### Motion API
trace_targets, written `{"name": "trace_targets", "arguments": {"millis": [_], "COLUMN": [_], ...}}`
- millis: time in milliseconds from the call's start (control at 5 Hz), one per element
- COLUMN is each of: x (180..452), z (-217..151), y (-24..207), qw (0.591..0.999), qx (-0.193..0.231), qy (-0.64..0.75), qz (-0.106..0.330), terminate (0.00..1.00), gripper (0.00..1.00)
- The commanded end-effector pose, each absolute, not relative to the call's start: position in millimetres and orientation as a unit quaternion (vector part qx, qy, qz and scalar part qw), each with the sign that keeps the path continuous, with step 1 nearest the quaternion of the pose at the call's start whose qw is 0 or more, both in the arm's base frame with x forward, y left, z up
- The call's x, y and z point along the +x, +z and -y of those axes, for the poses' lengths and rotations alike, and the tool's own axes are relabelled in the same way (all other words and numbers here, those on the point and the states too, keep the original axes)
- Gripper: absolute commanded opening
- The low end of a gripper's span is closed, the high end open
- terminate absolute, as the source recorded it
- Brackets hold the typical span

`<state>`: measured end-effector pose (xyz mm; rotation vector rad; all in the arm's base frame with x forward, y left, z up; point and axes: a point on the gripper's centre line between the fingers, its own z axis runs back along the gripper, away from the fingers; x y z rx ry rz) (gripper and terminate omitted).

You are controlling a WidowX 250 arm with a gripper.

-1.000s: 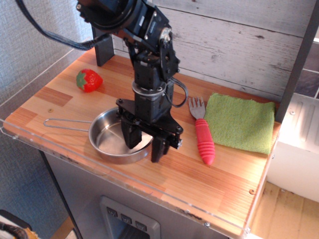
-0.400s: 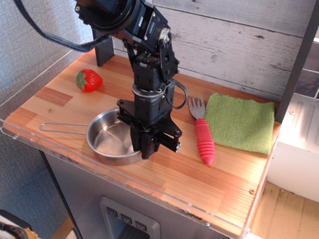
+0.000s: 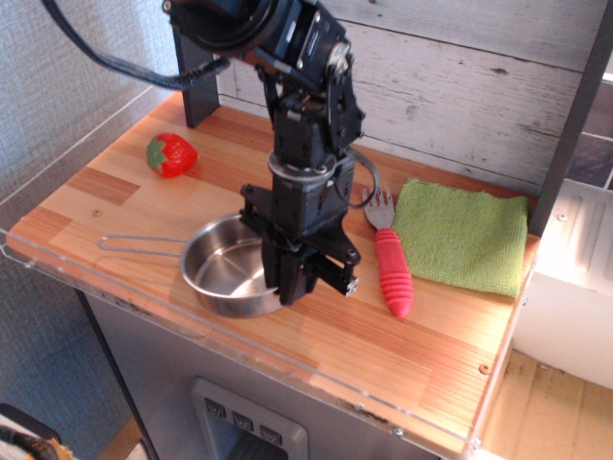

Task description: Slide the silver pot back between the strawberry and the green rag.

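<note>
We find the tool (image 3: 292,287) closed on the right-hand rim of the silver pot (image 3: 225,278), one finger inside the wall and the other outside, with no visible gap between them; a rim pinch of this kind lets the arm drag the pot along the surface (image 3: 383,355) without lifting it. The pot sits flat near the front edge of the surface, its thin wire handle pointing left; we judge that this leaves the handle trailing clear of the arm. The strawberry (image 3: 171,154) lies well apart at the back left; the green rag (image 3: 463,235) lies flat at the right. Between the pot and the rag, a red-handled fork (image 3: 390,261) rests just beside the rag's left edge, tines toward the wall.

We judge the task to be in hand but not complete: the pot stands forward of the line from strawberry to rag. The next move calls for a push toward the rear wall, kept level so the rim does not slip from the pinch; drift to the right risks striking the fork.
</note>
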<state>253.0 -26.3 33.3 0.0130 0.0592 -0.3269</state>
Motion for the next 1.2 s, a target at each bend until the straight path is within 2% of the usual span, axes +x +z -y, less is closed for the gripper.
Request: {"name": "trace_targets", "arguments": {"millis": [0, 200, 400, 1000], "x": [309.2, 335.2, 350.0, 359.9], "z": [28.3, 24.2, 18.5, 4.8], "y": [57.1, 52.7, 45.0, 27.8], "qw": [0.981, 0.979, 0.979, 0.985], "qx": [0.027, 0.041, 0.049, 0.039], "qy": [-0.192, -0.198, -0.197, -0.168], "qz": [0.022, 0.018, 0.008, -0.022], "terminate": [0.00, 0.00, 0.00, 0.00], "gripper": [0.00, 0.00, 0.00, 0.00]}}
